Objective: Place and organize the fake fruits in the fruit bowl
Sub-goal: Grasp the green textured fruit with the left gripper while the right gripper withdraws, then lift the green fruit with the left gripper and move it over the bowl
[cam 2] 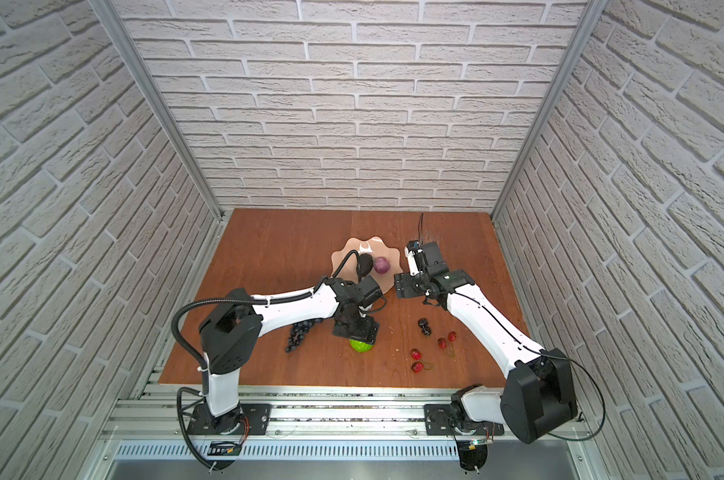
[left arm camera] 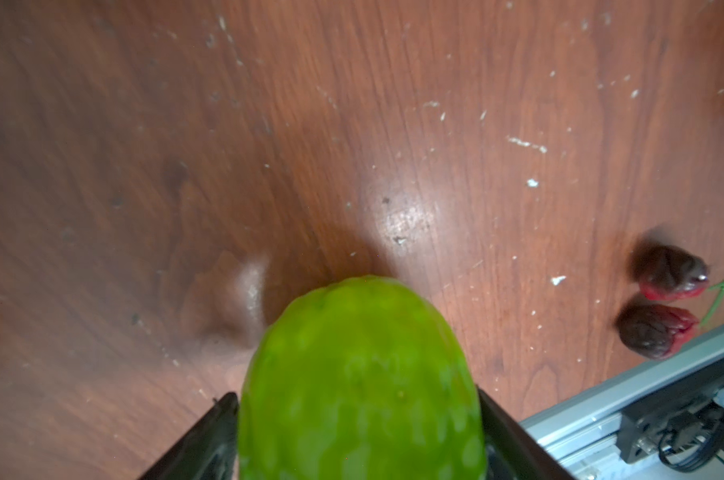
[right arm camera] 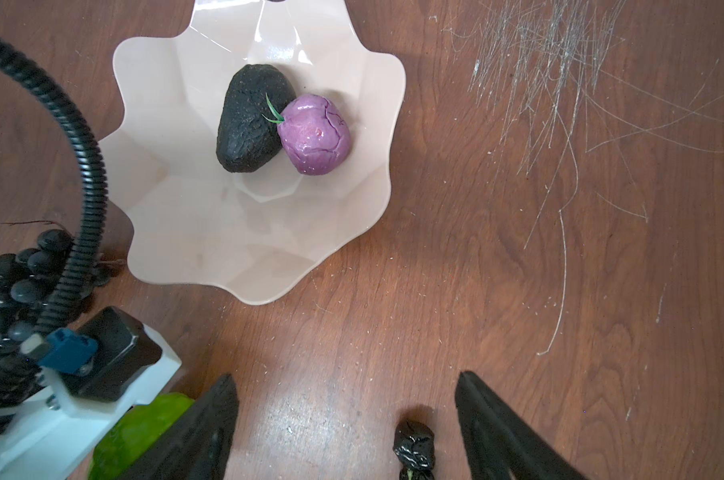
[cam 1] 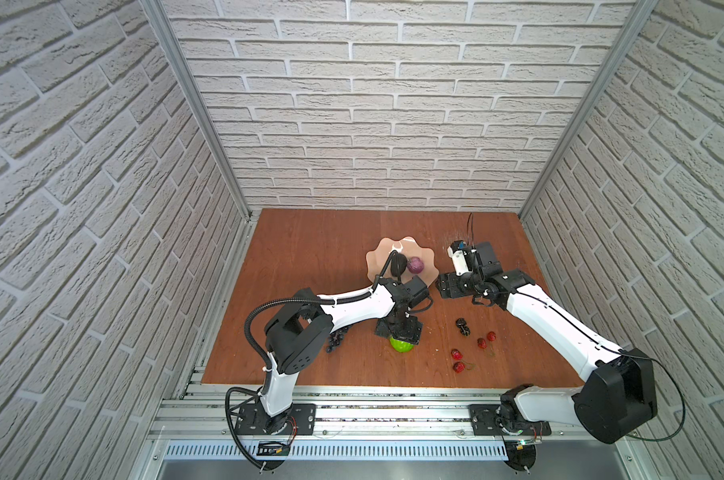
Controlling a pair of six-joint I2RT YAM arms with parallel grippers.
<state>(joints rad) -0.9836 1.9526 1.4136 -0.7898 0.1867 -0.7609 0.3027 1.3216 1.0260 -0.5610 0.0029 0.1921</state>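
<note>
My left gripper (cam 1: 402, 336) is closing on the bumpy bright-green round fruit (left arm camera: 360, 374). Its black fingers (left arm camera: 218, 440) straddle both flanks, low over the near middle of the brown wooden table (cam 1: 310, 257). I cannot tell whether the fruit has left the wood.

My right gripper (right arm camera: 345, 376) hangs with its jaws spread wide and nothing in them, just to the right of the pale peach-cream scalloped fruit bowl (right arm camera: 185, 232). In the right wrist view the small black berries (right arm camera: 414, 446) lie on the wood below, between the two fingers.

The bowl stands at mid-table, beyond the left wrist. It holds the dark avocado (right arm camera: 252, 120) and the purple round fruit (right arm camera: 314, 133), which touch each other.

The dark blue-black grape bunch (cam 2: 300, 334) lies on the table left of the green fruit, partly under the left arm. Four small red stemmed cherries (cam 1: 456, 354) lie scattered on the near right, just nearer than the berries.
</note>
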